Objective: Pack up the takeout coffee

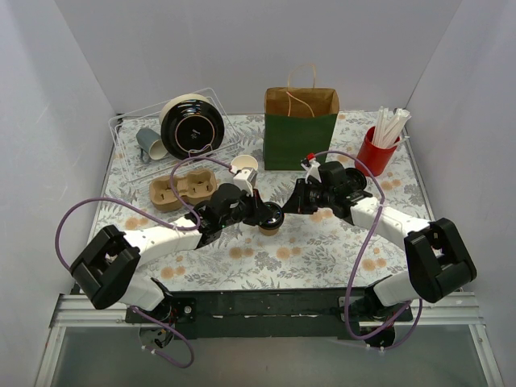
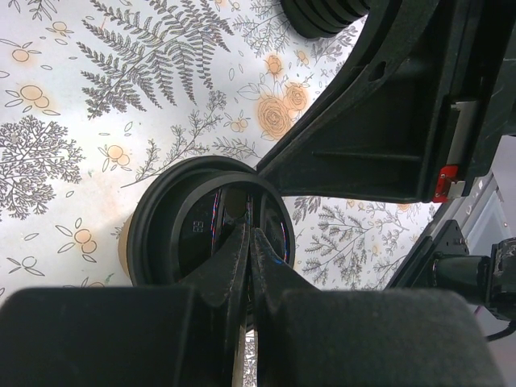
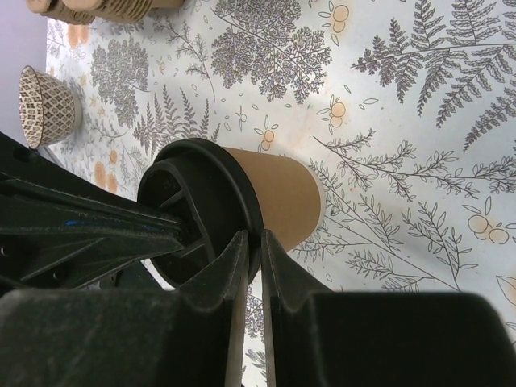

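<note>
The takeout coffee (image 1: 272, 222), a tan paper cup (image 3: 278, 193) with a black sip lid (image 2: 181, 230), stands on the fern-print mat at the table's middle. My left gripper (image 1: 262, 216) is shut, and its joined tips (image 2: 250, 235) rest on the lid's top. From the other side my right gripper (image 1: 292, 206) is shut, its joined tips against the lid's rim (image 3: 252, 242). In the right wrist view the left fingers (image 3: 105, 230) lie across the lid. The green-and-brown paper bag (image 1: 301, 129) stands open behind.
A red cup of straws (image 1: 376, 151) stands at the back right. A cardboard cup carrier (image 1: 181, 192) and a lidless cup (image 1: 244, 168) sit left of the bag. A wire rack (image 1: 129, 157) holds dishes and a grey mug (image 1: 149, 143).
</note>
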`<action>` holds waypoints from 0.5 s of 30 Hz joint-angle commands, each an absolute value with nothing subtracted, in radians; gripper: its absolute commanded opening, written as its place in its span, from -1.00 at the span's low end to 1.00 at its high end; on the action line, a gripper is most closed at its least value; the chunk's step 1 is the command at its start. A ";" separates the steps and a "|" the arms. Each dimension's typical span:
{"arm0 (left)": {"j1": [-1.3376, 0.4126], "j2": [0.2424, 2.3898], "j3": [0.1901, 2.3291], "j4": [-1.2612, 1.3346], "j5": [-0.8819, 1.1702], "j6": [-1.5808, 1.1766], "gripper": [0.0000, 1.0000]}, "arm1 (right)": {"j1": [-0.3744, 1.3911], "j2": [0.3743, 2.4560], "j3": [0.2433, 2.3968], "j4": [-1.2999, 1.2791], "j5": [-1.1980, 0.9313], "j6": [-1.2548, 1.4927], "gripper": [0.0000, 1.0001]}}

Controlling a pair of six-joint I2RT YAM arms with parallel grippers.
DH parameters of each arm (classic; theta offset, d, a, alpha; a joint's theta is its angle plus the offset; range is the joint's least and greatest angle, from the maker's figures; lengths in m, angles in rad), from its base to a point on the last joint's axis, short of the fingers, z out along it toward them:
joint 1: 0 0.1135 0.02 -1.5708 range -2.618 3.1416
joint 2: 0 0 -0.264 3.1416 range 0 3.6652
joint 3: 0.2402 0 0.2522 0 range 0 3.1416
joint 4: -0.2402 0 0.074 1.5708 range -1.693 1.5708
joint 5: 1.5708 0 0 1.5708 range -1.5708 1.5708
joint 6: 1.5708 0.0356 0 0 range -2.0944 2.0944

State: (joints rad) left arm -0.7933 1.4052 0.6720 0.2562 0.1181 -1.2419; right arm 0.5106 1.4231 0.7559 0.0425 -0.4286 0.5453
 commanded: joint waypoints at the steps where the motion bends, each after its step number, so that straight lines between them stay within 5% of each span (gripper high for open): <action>1: -0.795 1.427 0.623 0.045 0.100 -1.238 -1.00 | 0.526 1.473 0.782 -0.126 -0.359 0.470 -0.66; 5: -0.795 1.404 0.669 0.005 0.086 -1.264 -1.00 | 0.526 1.485 0.903 -0.204 -0.370 0.391 -0.53; 15: -0.793 1.376 0.880 -0.138 0.034 -1.275 -0.04 | 0.526 1.548 1.095 -0.373 -0.351 0.304 -0.12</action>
